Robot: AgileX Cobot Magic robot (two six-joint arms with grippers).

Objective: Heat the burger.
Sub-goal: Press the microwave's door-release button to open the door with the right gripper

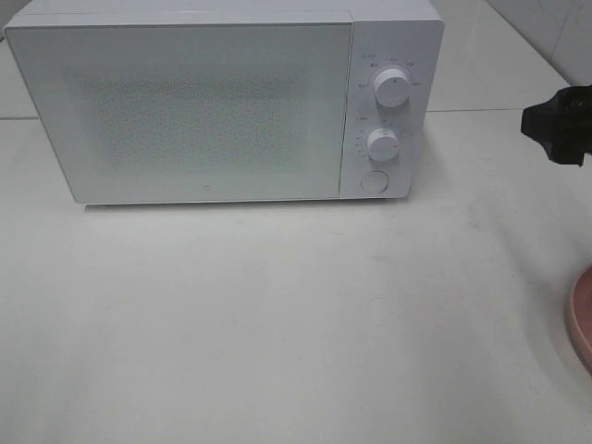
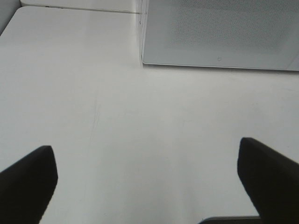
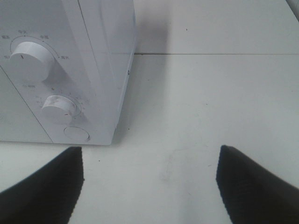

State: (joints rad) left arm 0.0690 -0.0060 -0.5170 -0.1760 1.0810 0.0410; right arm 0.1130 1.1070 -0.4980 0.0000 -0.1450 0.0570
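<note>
Two grippers, both mine, and neither has anything in it. The left gripper (image 2: 145, 158) has its jaws spread as wide as they go over bare table (image 2: 117, 116), short of the microwave's (image 2: 219, 32) near corner. The right gripper (image 3: 150, 156) is also well open and empty, hanging beside the control panel end.

The microwave door (image 1: 185, 111) is shut, so I judge the step in hand is getting it open. The round button (image 3: 76, 133) under the lower knob (image 3: 60, 108) looks like the release. To do this well I would bring one right fingertip square onto that button and push straight in. I should stay off the lower knob just above it and the upper knob (image 3: 32, 56), so no setting turns by accident. My left arm should stay clear of the door front, since I cannot tell which way it swings.

The burger shows in none of my views, so I can say nothing of its look. A pink plate (image 1: 583, 319) rim peeks in at the right edge of the high view. My guess is that the burger sits there, out of frame.
</note>
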